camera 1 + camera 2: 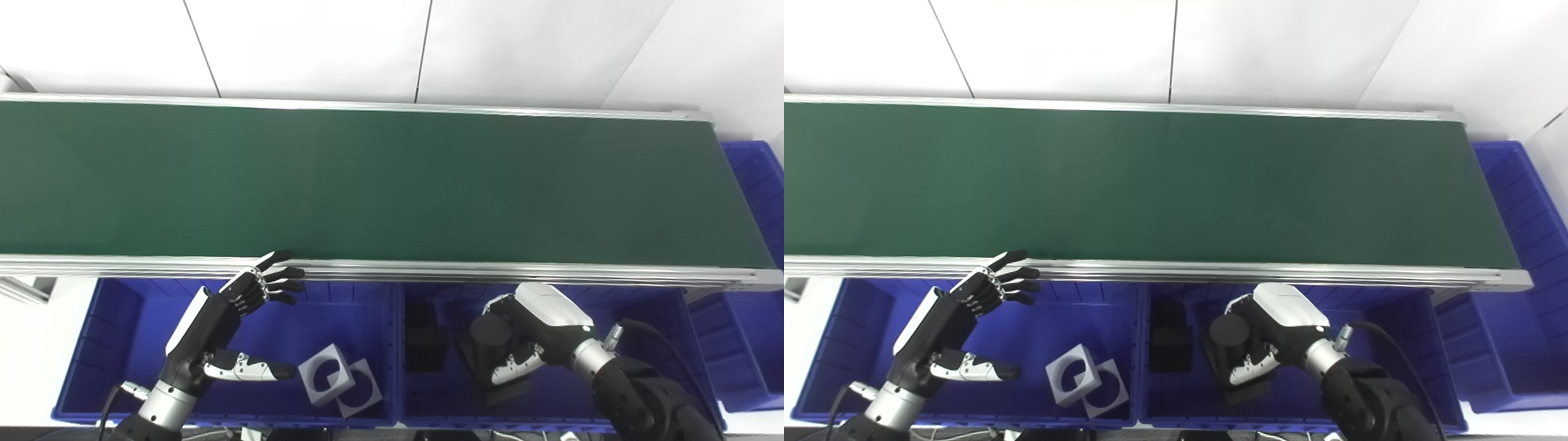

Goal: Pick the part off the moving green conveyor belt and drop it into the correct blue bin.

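The green conveyor belt carries no part in view. My right hand hangs over the right blue bin, shut on a black cylindrical part. Under it in that bin lie other black parts. My left hand hovers open over the left blue bin, fingers spread toward the belt's near rail, thumb pointing right. Two grey square parts with round holes lie in the left bin.
The aluminium rail of the conveyor runs just above both bins. A third blue bin stands at the belt's right end. White wall panels stand behind the belt.
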Robot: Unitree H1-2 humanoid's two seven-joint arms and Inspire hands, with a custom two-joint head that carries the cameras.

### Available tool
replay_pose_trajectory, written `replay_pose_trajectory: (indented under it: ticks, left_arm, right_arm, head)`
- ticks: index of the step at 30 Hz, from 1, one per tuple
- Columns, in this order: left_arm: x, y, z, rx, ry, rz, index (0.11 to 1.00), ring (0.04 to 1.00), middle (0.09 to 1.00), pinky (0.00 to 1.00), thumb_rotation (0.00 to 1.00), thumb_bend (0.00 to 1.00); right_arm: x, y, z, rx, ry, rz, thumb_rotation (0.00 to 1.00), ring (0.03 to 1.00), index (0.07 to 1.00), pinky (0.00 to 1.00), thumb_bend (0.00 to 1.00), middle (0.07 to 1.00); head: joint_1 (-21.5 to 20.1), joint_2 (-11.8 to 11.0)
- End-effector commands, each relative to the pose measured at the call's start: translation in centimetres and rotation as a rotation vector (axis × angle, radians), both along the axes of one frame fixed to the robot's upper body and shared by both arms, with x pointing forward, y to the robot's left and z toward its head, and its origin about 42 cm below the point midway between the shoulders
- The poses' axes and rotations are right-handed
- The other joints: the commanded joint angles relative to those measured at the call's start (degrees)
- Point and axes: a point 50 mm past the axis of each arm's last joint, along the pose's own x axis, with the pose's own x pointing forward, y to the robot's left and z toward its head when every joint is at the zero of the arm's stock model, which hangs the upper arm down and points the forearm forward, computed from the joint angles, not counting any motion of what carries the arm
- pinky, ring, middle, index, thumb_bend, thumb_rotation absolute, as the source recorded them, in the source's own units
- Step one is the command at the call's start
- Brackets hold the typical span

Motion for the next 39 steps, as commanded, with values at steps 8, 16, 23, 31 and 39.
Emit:
replay_pose_trajectory:
  ticks: [8,16,23,31,39]
  left_arm:
    - [0.1,0.4,1.0,0.000,-0.058,-0.009,0.873,0.723,0.790,0.64,0.27,0.86]
    - [0.4,0.6,1.4,0.021,-0.067,-0.039,0.889,0.743,0.806,0.66,0.28,0.86]
    - [0.6,0.4,1.6,0.005,-0.073,-0.058,0.901,0.764,0.820,0.68,0.28,0.87]
    - [1.7,-0.9,1.7,-0.021,-0.085,-0.084,0.907,0.776,0.835,0.67,0.25,0.84]
    - [2.8,-1.8,1.4,-0.040,-0.062,-0.064,0.915,0.777,0.848,0.68,0.27,0.86]
  right_arm:
    - [-1.6,0.8,3.1,0.132,-0.152,-0.019,0.60,0.874,0.868,0.83,0.85,0.876]
    - [-3.8,2.1,4.8,0.332,-0.235,-0.141,0.58,0.868,0.941,0.74,0.87,0.922]
    - [-5.4,2.7,4.3,0.649,-0.192,-0.263,0.53,0.860,0.964,0.69,0.87,0.938]
    - [-5.8,3.4,2.2,0.782,-0.168,-0.265,0.45,0.829,0.952,0.70,0.87,0.896]
    - [-5.9,3.6,1.1,0.876,-0.099,-0.324,0.31,0.788,0.949,0.68,0.90,0.860]
  head:
    - [0.0,-0.1]
    - [-0.3,-0.4]
    - [0.4,-0.9]
    - [1.3,-1.7]
    - [1.2,-2.1]
